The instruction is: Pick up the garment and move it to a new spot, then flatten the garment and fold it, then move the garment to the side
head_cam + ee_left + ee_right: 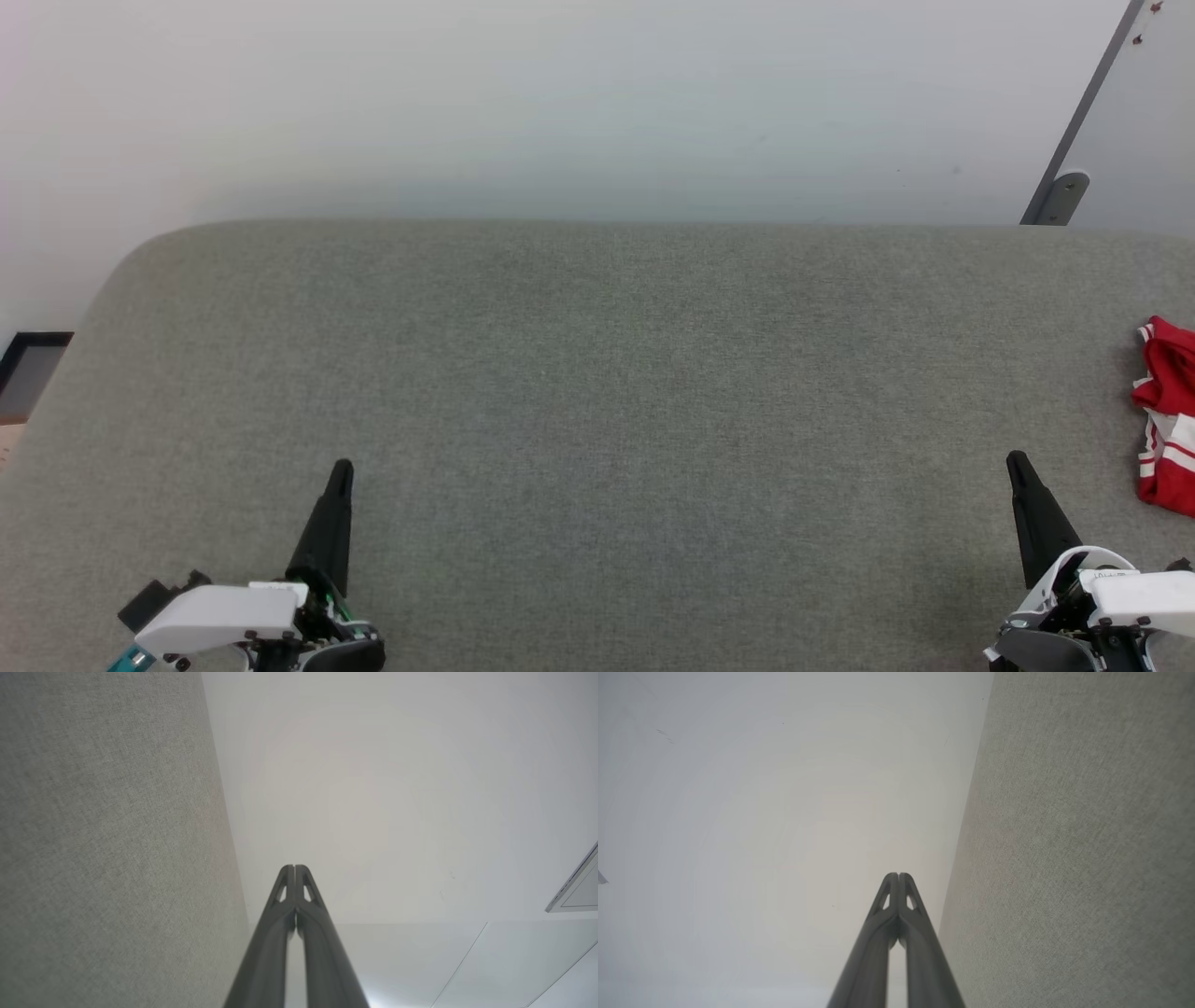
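Our left fingers [341, 467] and right fingers [1016, 459] were closed tight on nothing and parked low and wide apart, which we judged left the grey tabletop [597, 373] free. The garment [1167, 411] lay rumpled at its far right.

I see the garment [1167, 415] in bright red with white stripes along its trim. The padded surface [597, 401] is a heathered grey-green weave. My left gripper [342, 469] and right gripper [1016, 461] have black fingers and white housings; the wall [560, 103] is plain off-white
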`<state>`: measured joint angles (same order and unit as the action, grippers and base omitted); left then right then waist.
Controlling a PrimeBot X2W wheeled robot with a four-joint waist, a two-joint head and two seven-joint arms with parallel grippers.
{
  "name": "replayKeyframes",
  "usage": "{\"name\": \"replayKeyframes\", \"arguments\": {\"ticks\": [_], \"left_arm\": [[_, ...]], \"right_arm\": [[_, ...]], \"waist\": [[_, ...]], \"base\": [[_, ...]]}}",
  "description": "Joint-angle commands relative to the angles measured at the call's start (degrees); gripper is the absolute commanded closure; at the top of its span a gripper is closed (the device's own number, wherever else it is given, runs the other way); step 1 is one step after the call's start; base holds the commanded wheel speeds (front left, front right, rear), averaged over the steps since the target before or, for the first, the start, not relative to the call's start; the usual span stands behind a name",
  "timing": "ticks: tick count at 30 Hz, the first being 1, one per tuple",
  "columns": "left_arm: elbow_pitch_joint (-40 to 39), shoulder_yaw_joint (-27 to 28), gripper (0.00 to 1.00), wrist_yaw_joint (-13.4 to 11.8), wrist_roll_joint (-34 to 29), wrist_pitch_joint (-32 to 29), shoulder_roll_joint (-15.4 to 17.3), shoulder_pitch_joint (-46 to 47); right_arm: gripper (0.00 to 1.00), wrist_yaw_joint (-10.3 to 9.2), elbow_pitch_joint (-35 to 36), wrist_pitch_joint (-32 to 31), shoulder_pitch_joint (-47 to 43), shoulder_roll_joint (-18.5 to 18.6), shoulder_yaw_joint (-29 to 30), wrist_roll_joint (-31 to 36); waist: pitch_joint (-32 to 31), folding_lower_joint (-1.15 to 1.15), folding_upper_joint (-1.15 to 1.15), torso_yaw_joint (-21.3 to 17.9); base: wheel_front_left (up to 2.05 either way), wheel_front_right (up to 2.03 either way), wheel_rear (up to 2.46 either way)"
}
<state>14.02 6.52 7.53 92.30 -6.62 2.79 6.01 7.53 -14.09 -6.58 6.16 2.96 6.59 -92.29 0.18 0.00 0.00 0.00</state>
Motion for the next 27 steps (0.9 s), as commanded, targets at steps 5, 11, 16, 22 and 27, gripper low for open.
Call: {"name": "replayKeyframes", "arguments": {"ticks": [5, 11, 16, 22, 27], "left_arm": [[0.1, 0.1, 1.00, -0.1, 0.2, -0.1, 0.0, 0.5], [0.1, 0.1, 1.00, -0.1, 0.2, -0.1, 0.0, 0.5], [0.1, 0.1, 1.00, -0.1, 0.2, -0.1, 0.0, 0.5], [0.0, 0.1, 1.00, -0.1, 0.2, -0.1, 0.0, 0.5], [0.0, 0.1, 1.00, -0.1, 0.2, -0.1, 0.0, 0.5]], "right_arm": [[1.00, -0.08, 0.2, -0.1, 0.2, -0.2, 0.0, -0.2], [1.00, -0.08, 0.2, -0.1, 0.2, -0.2, 0.0, -0.2], [1.00, -0.08, 0.2, -0.1, 0.2, -0.2, 0.0, -0.2], [1.00, -0.08, 0.2, -0.1, 0.2, -0.2, 0.0, -0.2], [1.00, -0.08, 0.2, -0.1, 0.2, -0.2, 0.0, -0.2]], "waist": [[0.0, 0.00, 0.00, 0.0], [0.0, 0.00, 0.00, 0.0], [0.0, 0.00, 0.00, 0.0], [0.0, 0.00, 0.00, 0.0], [0.0, 0.00, 0.00, 0.0]], "base": [[0.00, 0.00, 0.00], [0.00, 0.00, 0.00], [0.00, 0.00, 0.00], [0.00, 0.00, 0.00], [0.00, 0.00, 0.00]]}}
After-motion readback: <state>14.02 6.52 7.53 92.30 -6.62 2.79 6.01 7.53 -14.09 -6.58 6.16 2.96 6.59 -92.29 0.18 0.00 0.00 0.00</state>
